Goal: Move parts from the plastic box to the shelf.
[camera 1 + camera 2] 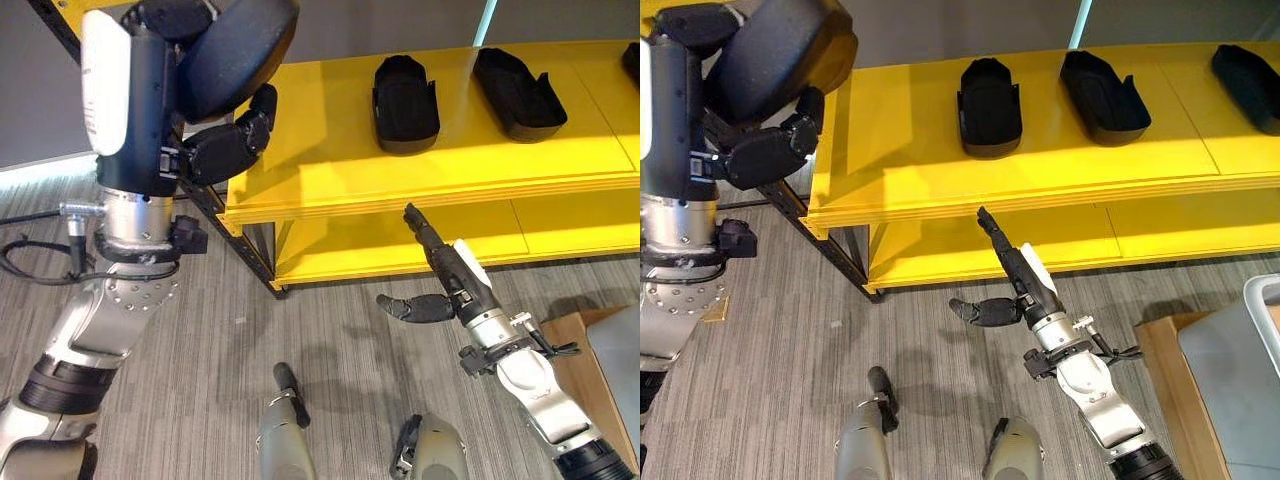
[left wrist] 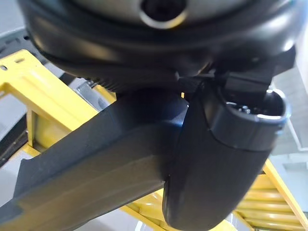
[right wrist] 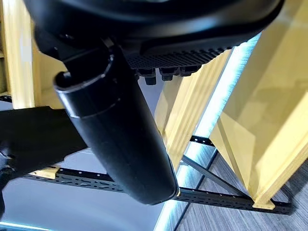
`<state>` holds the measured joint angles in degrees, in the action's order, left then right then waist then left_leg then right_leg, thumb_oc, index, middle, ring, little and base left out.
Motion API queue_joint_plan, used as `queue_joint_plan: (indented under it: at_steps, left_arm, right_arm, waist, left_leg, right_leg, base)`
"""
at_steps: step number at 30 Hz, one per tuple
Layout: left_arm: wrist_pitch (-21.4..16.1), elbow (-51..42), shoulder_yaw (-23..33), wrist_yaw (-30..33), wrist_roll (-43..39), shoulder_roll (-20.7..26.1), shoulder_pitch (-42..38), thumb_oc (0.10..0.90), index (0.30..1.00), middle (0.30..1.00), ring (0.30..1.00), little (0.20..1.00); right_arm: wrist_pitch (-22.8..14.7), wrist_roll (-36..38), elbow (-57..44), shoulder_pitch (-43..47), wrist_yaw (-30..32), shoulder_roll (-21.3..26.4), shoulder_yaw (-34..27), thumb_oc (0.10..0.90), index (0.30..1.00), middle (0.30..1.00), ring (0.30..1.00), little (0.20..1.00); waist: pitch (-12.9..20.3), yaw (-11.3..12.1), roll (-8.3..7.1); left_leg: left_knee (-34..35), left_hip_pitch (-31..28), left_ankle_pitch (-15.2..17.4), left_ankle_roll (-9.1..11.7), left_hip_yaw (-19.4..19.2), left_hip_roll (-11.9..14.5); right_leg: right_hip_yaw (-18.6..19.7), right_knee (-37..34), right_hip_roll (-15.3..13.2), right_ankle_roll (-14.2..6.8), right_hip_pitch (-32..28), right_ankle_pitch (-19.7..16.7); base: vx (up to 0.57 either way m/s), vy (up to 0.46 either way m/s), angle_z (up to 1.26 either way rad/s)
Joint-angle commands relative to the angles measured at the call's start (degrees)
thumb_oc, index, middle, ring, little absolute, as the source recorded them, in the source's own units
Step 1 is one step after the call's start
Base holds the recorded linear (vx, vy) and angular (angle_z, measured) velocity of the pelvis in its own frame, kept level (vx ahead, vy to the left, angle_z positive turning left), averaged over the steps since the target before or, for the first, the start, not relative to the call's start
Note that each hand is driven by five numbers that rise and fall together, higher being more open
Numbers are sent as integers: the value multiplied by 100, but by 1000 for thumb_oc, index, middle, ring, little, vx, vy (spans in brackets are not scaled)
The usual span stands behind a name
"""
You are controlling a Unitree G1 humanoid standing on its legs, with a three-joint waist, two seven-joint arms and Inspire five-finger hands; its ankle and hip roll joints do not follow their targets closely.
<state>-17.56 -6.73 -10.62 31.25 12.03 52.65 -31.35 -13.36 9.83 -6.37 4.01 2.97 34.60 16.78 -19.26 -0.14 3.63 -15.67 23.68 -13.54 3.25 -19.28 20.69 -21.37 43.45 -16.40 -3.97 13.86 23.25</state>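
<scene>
Left hand [image 1: 228, 148] raised nearest camera, fingers curled around a dark rounded part [image 1: 235, 55] beside the yellow shelf [image 1: 320, 170]. Right hand [image 1: 440, 275] spread, empty. Three parts [image 1: 990, 108] already shelved; plastic box [image 1: 1272, 300] at right edge.

A third black part [image 1: 1250, 85] on the yellow shelf [image 1: 910, 150] runs off the upper right edge of the right eye view, its far end unseen. At the lower right, a grey plastic box [image 1: 1240, 380] and the brown board [image 1: 1170, 400] beneath it are cut by the frame, contents not visible. At the upper left, the left robot hand [image 1: 225, 145] grips a large dark rounded part [image 1: 235, 50] whose top is cropped; the fingers behind it are hidden. In the left wrist view that part [image 2: 96, 183] is too close to read its shape.
</scene>
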Motion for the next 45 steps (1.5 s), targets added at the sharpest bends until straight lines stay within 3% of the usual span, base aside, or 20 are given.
queue_joint_plan:
  at_steps: [1,19,36,45]
  left_arm:
    - [-135,-32,350,468,194,139,-967,400,300,300,300,300]
    - [447,2025,-1265,170,1833,509,-1706,400,300,300,300,300]
    - [430,3005,-2394,-195,2610,1111,-2061,400,300,300,300,300]
    - [416,3412,-3243,-339,2998,1418,-2746,400,300,300,300,300]
  right_arm:
    - [-638,261,-451,456,16,-160,-128,900,1000,1000,1000,1000]
    - [-720,256,-329,468,-27,-74,-36,900,1000,1000,1000,1000]
    - [-832,194,-232,683,-73,6,88,900,1000,1000,1000,1000]
    - [-887,176,-276,633,-155,69,152,900,1000,1000,1000,1000]
  waist:
    - [418,-329,-145]
    - [303,-529,-181]
    - [122,-610,-213]
    - [91,-667,-178]
  left_leg:
    - [-1319,129,703,742,539,673]
    - [-1357,349,721,694,498,740]
    - [-1251,388,710,670,411,738]
    - [-1259,360,733,667,364,734]
  right_leg:
    - [10,-1199,213,27,-798,-450]
    - [122,-981,224,48,-418,-428]
    - [208,-995,216,51,-230,-478]
    - [266,-945,187,32,-186,-476]
  base:
    - [0,0,0]
    - [-1,1,-1]
    - [0,5,-2]
    - [7,4,-2]
